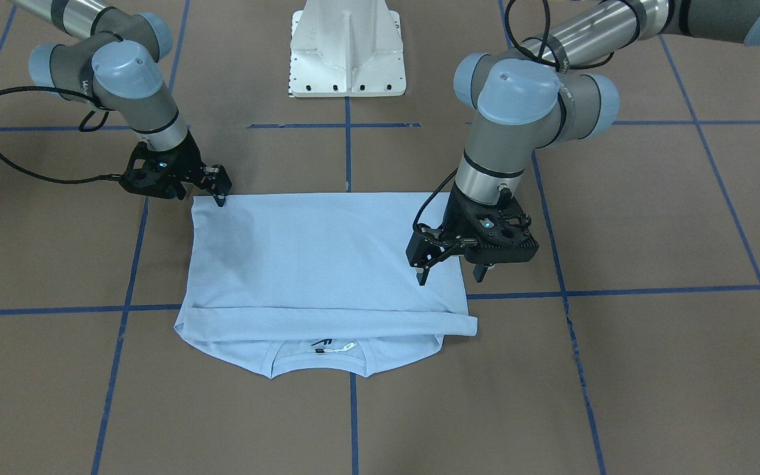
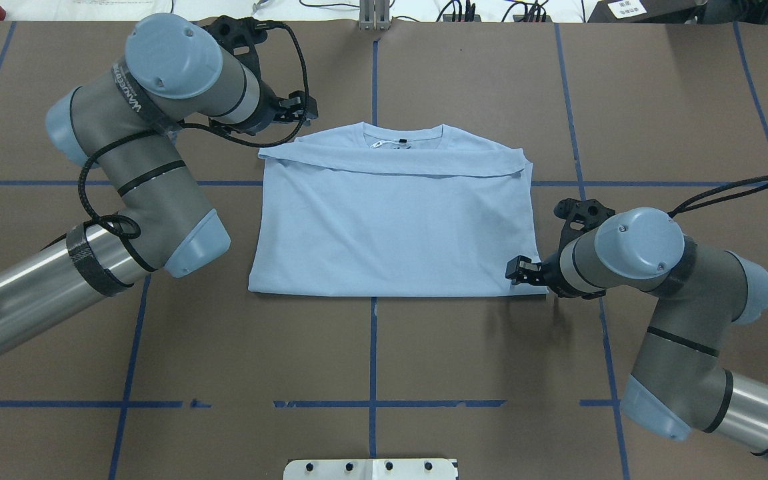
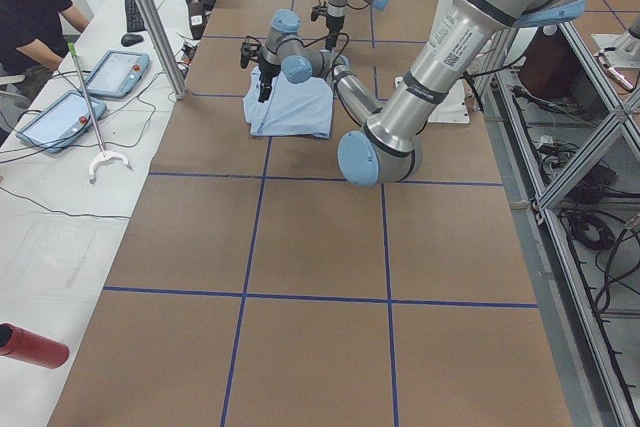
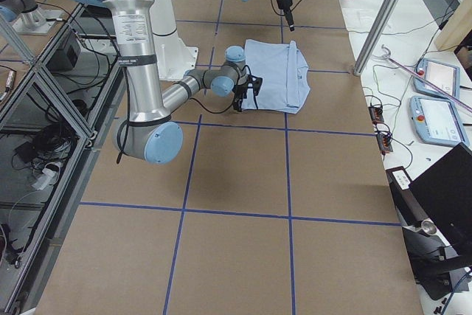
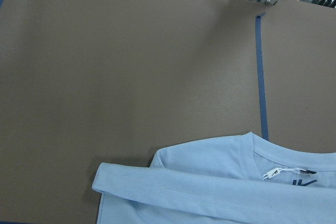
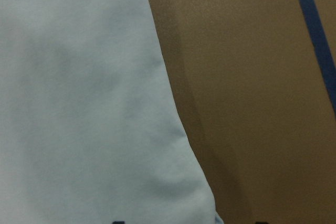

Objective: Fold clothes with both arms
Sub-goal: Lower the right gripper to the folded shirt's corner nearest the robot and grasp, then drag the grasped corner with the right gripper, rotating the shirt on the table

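T-shirt [image 2: 391, 227] folded flat, collar showing, left gripper [image 1: 451, 276] spread empty, right gripper [image 1: 220, 196] parted at corner

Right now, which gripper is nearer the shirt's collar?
Left. The left gripper hovers near the collar end of the T-shirt; the right gripper is at a corner of the opposite, folded edge.

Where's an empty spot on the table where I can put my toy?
Best is the bare table between the folded T-shirt and the white base. The far right corner is bare too. It's crowded at the shirt's sides, where the left arm and right arm reach in.
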Action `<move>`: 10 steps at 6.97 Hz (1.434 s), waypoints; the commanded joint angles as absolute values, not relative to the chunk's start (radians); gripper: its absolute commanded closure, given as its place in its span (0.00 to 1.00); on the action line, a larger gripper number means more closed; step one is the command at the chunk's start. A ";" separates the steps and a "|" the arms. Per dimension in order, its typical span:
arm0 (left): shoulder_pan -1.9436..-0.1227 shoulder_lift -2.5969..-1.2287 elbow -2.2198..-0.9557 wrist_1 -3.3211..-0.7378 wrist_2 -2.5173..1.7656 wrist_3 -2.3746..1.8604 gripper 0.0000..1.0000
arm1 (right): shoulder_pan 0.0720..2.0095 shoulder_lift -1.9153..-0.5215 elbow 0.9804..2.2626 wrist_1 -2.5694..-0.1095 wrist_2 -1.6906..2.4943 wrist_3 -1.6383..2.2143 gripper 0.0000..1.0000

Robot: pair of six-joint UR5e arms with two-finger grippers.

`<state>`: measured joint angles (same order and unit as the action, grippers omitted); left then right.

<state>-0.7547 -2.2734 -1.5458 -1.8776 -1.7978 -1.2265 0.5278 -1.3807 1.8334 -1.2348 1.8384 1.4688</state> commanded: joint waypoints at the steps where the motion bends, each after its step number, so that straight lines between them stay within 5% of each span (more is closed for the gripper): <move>1: -0.755 -2.273 -1.545 -1.878 -1.798 -1.224 0.01 | 0.528 -1.381 1.832 -1.235 1.835 1.468 0.70; 2: -0.755 -2.267 -1.546 -1.878 -1.798 -1.224 0.01 | 0.529 -1.381 1.832 -1.235 1.835 1.467 1.00; 6: -0.753 -2.261 -1.558 -1.879 -1.798 -1.223 0.01 | 0.540 -1.396 1.848 -1.235 1.851 1.462 1.00; 10: -0.755 -2.252 -1.581 -1.876 -1.795 -1.223 0.01 | 0.387 -1.620 2.113 -1.244 1.908 1.505 1.00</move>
<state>-0.7546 -2.2570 -1.5755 -1.8765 -1.7954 -1.2226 0.4386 -1.5608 2.0455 -1.2412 1.8665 1.4798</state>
